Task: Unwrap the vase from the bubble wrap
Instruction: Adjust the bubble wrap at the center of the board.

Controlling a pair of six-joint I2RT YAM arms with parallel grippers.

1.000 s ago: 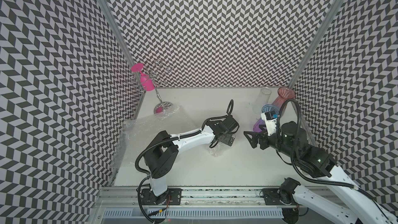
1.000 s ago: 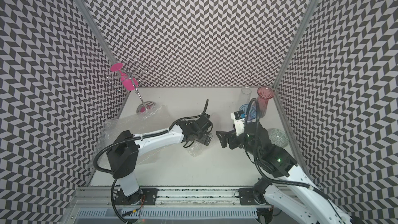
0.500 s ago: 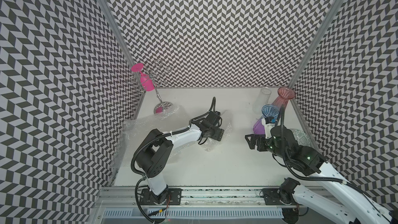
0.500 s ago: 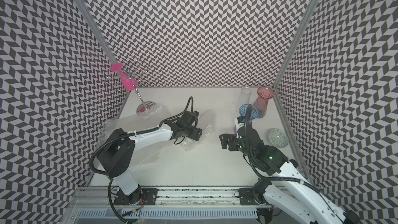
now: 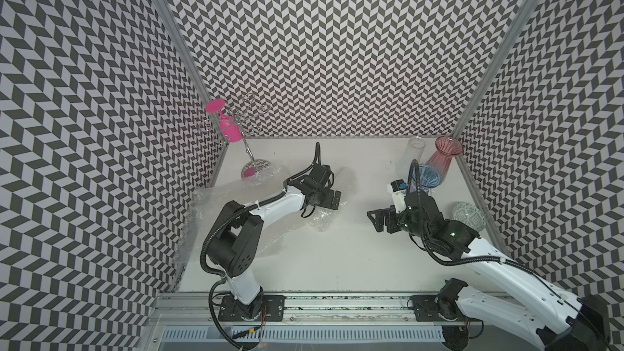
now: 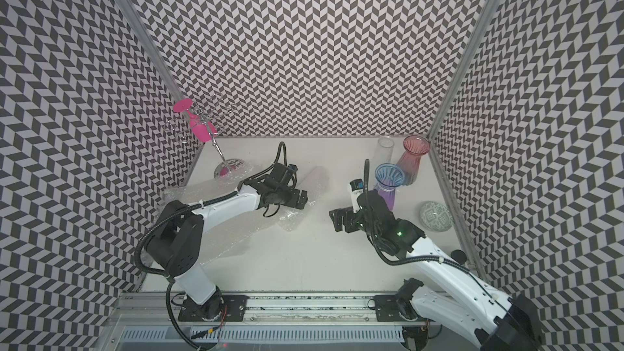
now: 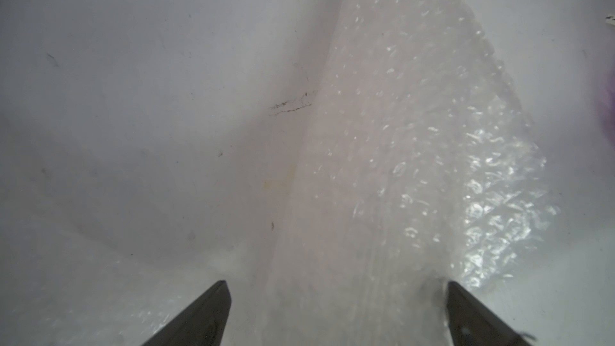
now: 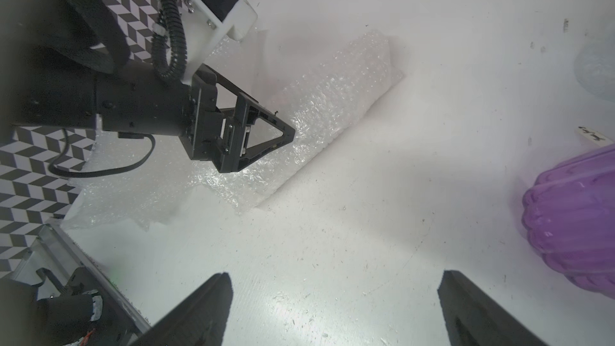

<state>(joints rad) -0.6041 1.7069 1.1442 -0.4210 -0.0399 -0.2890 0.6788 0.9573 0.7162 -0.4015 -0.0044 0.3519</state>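
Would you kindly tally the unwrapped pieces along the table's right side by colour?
Clear vase: 1
Red vase: 1
Blue-and-purple vase: 1
Green patterned piece: 1
Total: 4

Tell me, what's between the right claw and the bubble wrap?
Just bare white table. The right wrist view shows it: the open right gripper faces the bubble wrap with nothing between.

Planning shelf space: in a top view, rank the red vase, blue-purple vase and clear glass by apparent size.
1. red vase, blue-purple vase: too alike to rank.
2. clear glass: smallest.
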